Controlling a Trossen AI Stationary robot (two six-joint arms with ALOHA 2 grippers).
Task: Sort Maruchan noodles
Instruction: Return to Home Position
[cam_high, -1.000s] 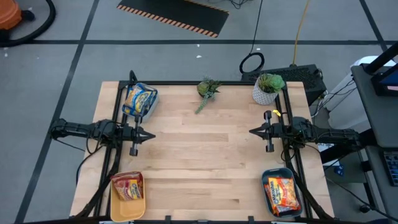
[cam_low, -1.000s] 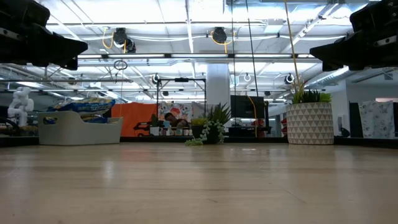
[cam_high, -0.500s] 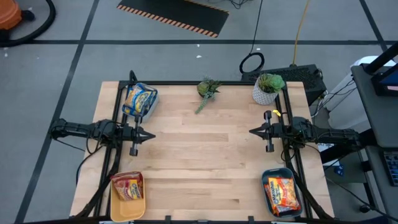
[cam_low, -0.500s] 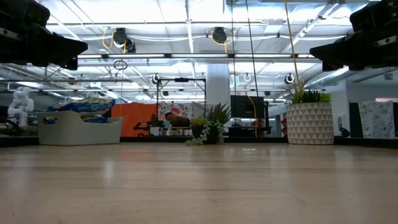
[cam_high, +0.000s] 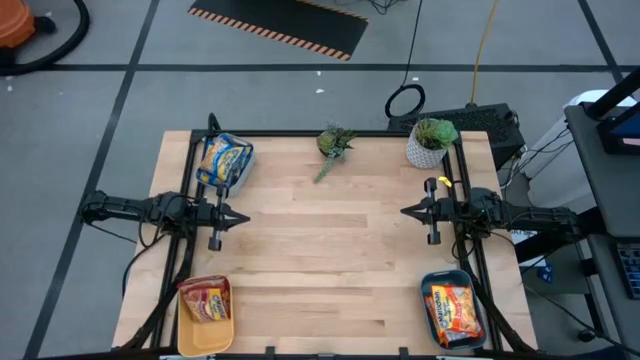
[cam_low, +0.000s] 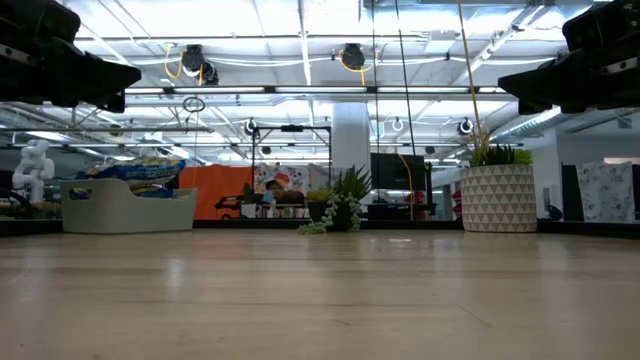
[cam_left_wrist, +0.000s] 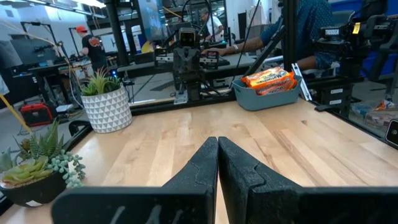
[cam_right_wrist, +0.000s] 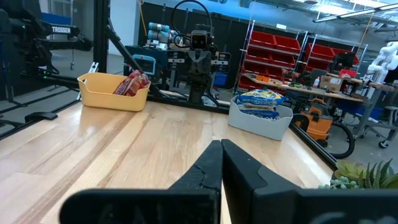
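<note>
The left end effector (cam_high: 243, 216) and right end effector (cam_high: 405, 211) hang pinched closed and empty over opposite sides of the surface (cam_high: 330, 260). The Maruchan noodles (cam_high: 224, 158) lie binned: blue packets (cam_right_wrist: 260, 98) in the grey bin (cam_right_wrist: 258, 126), red packets (cam_right_wrist: 132, 83) in the yellow bin (cam_right_wrist: 112, 99), orange packets (cam_left_wrist: 268, 79) in the blue bin (cam_left_wrist: 264, 99). Likely light, crinkly, slippery; pinch one short edge.

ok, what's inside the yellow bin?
The yellow bin holds red-and-yellow noodle packs. Only the top one shows fully; how many sit beneath it is covered.
</note>
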